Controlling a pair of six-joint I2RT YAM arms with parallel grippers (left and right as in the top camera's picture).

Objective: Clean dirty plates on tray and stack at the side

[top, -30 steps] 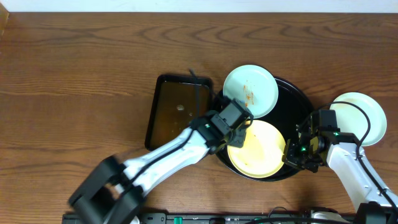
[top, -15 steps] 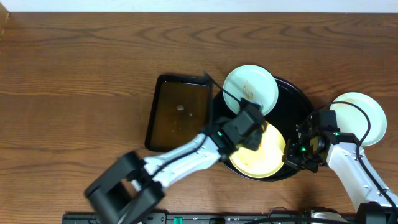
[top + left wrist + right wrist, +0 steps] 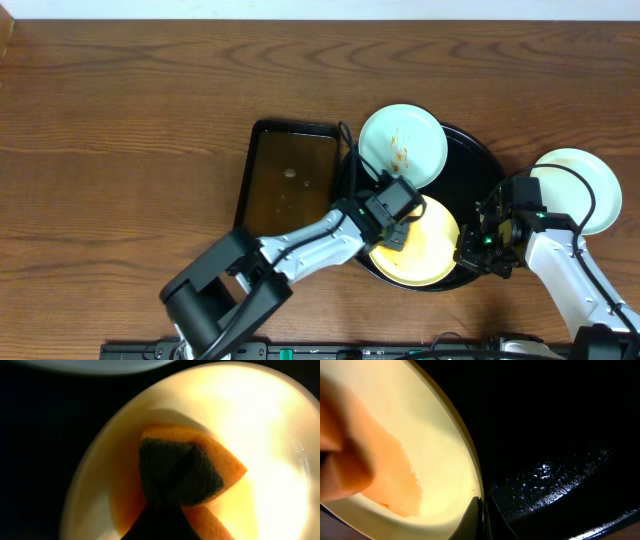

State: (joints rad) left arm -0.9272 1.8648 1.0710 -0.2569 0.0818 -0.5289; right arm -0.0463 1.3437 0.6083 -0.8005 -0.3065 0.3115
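Observation:
The black round tray (image 3: 478, 160) holds a pale yellow plate (image 3: 430, 250) at its front. A mint-white plate (image 3: 415, 128) with a red sauce smear lies over the tray's back left rim. A second mint-white plate (image 3: 575, 185) lies on the table to the right. My left gripper (image 3: 398, 215) is shut on an orange sponge with a dark scouring side (image 3: 180, 472) and presses it onto the yellow plate (image 3: 270, 435). My right gripper (image 3: 468, 250) is shut on the yellow plate's right rim (image 3: 482, 507). An orange smear (image 3: 390, 475) shows on that plate.
A rectangular dark brown tray (image 3: 290, 180) lies just left of the black tray, under my left arm. The table's front edge runs close behind both arms.
My left gripper has moved right with the sponge, from the yellow plate's left edge onto its surface. The right arm and all plates have not moved.

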